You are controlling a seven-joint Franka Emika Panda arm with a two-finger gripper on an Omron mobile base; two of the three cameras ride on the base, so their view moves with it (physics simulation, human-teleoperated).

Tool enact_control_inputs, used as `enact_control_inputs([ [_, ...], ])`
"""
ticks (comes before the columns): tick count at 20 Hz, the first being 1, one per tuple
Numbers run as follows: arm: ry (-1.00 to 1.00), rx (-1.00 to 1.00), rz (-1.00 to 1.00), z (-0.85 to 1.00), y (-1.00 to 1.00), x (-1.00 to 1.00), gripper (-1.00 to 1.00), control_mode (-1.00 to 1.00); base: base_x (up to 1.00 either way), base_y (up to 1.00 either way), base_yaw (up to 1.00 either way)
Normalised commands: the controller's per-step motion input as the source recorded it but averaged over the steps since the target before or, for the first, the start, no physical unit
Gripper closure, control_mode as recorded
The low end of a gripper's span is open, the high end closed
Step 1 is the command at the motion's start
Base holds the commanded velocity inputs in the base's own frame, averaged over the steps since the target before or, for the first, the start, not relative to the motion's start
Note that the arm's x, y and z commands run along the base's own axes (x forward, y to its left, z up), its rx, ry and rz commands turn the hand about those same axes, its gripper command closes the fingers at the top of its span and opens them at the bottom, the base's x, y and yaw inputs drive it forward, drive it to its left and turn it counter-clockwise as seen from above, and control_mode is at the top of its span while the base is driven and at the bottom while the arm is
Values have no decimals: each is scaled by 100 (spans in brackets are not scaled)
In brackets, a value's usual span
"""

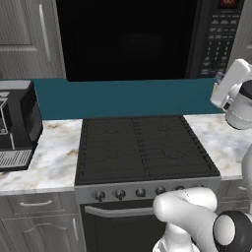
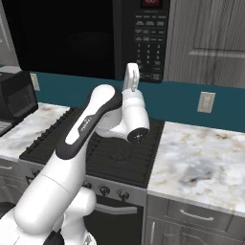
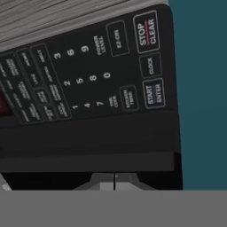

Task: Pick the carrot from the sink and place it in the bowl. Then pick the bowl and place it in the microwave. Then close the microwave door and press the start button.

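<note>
The gripper (image 3: 114, 181) has its fingers pressed together, empty, raised in front of the microwave (image 2: 86, 33) keypad panel (image 3: 88, 75) — just off its lower edge. In the hand view the START/ENTER button (image 3: 154, 94) sits above and right of the tips. The microwave door (image 1: 125, 37) is closed above the stove (image 1: 142, 147).

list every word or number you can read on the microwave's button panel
All on the black keypad panel of the black over-range microwave:
"STOP CLEAR"
"START ENTER"
"CLOCK"
"EZ-ON"
"POWER LEVEL"
"KITCHEN TIMER"
Digits "0" to "9"
Left-hand buttons: too blurred to read.
</note>
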Motion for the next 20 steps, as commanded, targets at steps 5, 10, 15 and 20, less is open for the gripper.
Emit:
enact_control_inputs([
  [5,0,0,0,0,0,35,100,-100,0,0,0],
  [10,0,1,0,-1,-6,34,100,-100,0,0,0],
  [15,0,0,0,-7,-8,35,100,-100,0,0,0],
  [20,0,0,0,-10,-15,38,100,-100,0,0,0],
])
